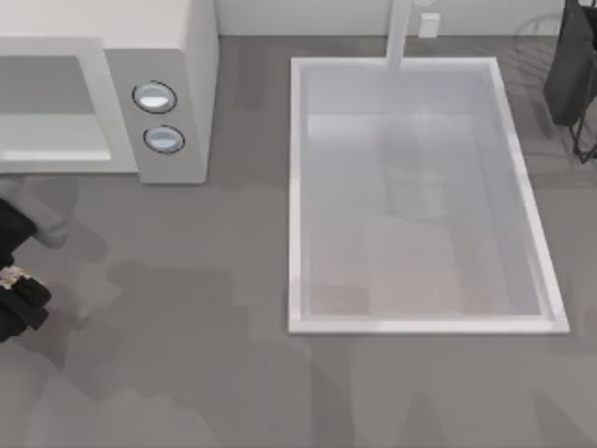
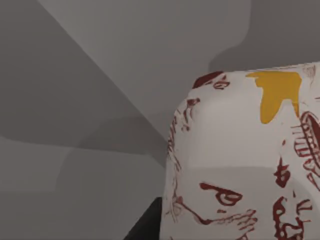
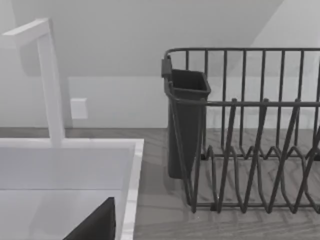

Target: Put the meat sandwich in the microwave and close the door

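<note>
At the bench's left edge, in front of the microwave [image 1: 154, 93], sits the left hand [image 1: 17, 289], dark and partly cut off; whether its fingers are apart or together cannot be told. Close before its wrist camera looms the meat sandwich [image 2: 245, 160], a white rounded lump with a yellow patch and dark red markings. Two round knobs [image 1: 159, 117] stack on the microwave's grey side panel. Right of it lies the white sink [image 1: 297, 187]. A dark wire dish rack [image 3: 250, 130] stands by the sink's far right corner.
</note>
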You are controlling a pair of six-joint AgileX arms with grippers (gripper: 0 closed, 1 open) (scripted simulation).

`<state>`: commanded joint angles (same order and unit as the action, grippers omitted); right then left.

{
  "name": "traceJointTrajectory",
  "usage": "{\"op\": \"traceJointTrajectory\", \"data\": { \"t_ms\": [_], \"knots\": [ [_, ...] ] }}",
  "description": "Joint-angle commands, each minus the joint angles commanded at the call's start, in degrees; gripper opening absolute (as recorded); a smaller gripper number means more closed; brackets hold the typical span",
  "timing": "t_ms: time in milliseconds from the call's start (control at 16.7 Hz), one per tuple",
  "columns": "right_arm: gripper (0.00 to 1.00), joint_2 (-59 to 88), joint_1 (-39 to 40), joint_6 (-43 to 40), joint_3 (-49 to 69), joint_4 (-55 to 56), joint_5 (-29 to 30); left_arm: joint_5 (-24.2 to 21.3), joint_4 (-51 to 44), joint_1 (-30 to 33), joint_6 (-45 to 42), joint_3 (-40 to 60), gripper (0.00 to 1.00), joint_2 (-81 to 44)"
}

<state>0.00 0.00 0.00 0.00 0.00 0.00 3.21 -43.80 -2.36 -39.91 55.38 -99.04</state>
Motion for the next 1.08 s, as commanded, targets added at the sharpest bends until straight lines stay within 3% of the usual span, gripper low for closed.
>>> {"op": "traceJointTrajectory", "data": {
  "t_ms": [540, 1080],
  "knots": [
    [1.0, 0.0, 0.0, 0.0, 0.0, 0.0, 0.0, -5.7, -16.6, -0.5, 0.3, 15.6, 0.0, 2.0],
    [1.0, 0.0, 0.0, 0.0, 0.0, 0.0, 0.0, -6.4, -16.0, -0.9, 1.3, 15.9, 0.0, -0.1]
  ]
}}
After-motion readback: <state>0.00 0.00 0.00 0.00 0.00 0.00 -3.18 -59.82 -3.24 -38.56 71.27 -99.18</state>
